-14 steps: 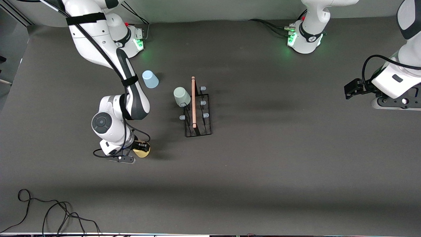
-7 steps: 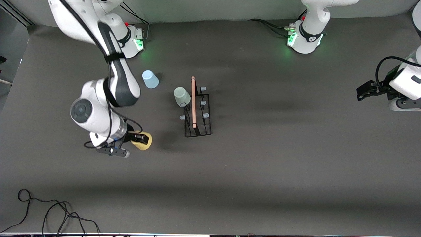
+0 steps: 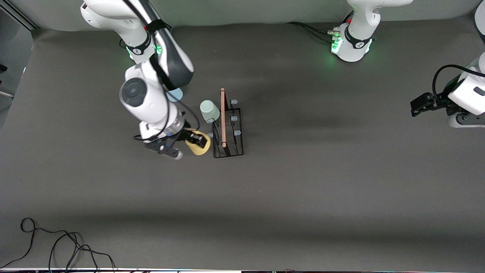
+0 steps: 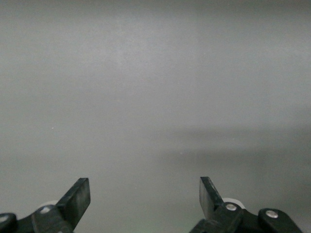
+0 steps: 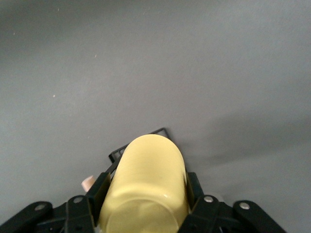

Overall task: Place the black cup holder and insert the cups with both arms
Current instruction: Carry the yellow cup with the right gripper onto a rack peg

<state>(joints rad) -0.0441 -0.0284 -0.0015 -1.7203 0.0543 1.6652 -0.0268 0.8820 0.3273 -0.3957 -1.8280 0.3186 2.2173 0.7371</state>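
- Now the right gripper [image 3: 198, 142] has carried the yellow cup [image 3: 200, 148] across the surface [image 3: 322, 189], from a spot well toward the right arm's end to just beside the black cup holder [image 3: 228, 129].
- Its jaws are closed on the yellow cup, one on each side of the body; the right wrist view shows the same cup [image 5: 146, 187] with a corner of the rack [image 5: 138, 145] just past it.
- Seen from the holder's middle, the yellow cup is at about 8 o'clock in the front view, next to the lowest peg on that side.
- The mint cup [image 3: 209, 110] already sits on a peg at about 11 o'clock; the blue cup [image 3: 175, 94] stands on the surface, partly hidden by the right arm.
- The left gripper [image 3: 416, 106] waits at the left arm's end of the surface, its jaws wide apart and holding nothing, as the left wrist view shows [image 4: 145, 194].
- So I judge the carrying is nearly over, and the next need is to line the cup's mouth with a free peg.
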